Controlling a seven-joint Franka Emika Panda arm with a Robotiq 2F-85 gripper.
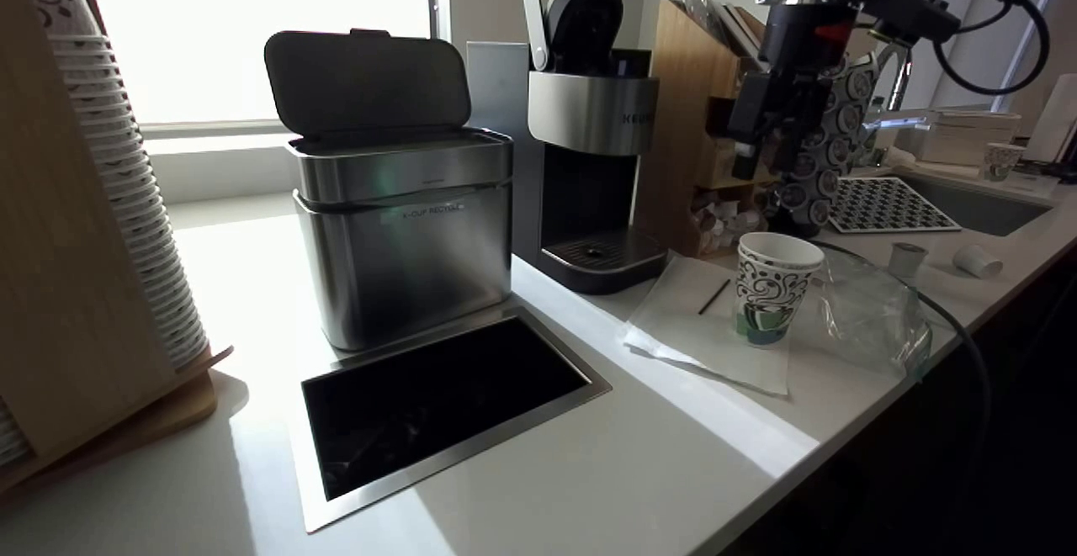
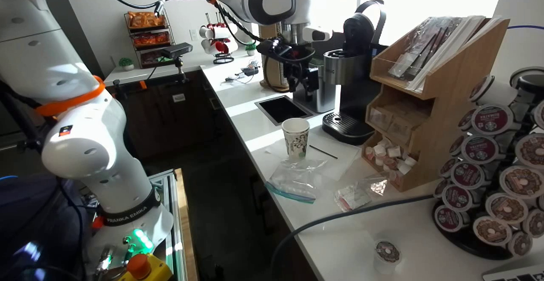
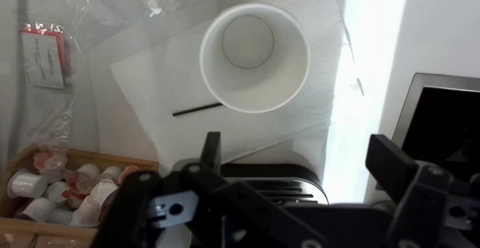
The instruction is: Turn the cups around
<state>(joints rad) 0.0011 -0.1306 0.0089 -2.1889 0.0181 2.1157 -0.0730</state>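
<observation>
A white paper cup (image 1: 770, 304) with a dark swirl and green pattern stands upright, mouth up, on a napkin on the counter. It also shows in an exterior view (image 2: 296, 138) and in the wrist view (image 3: 255, 86), where I look into its empty inside. A second line under its rim may be a nested cup; I cannot tell. No clear see-through cup shows. My gripper (image 3: 296, 141) is open, with nothing between its fingers. It hangs well above the counter, apart from the cup, in both exterior views (image 1: 764, 161) (image 2: 304, 86).
The coffee maker (image 1: 593, 119) stands behind the cup, beside a wooden organizer (image 2: 442, 81) and a pod rack (image 2: 488, 166). A steel bin (image 1: 412, 262) stands behind a dark counter opening (image 1: 454, 396). A clear plastic bag (image 2: 293, 179) and black stirrer (image 3: 197, 109) lie near the cup.
</observation>
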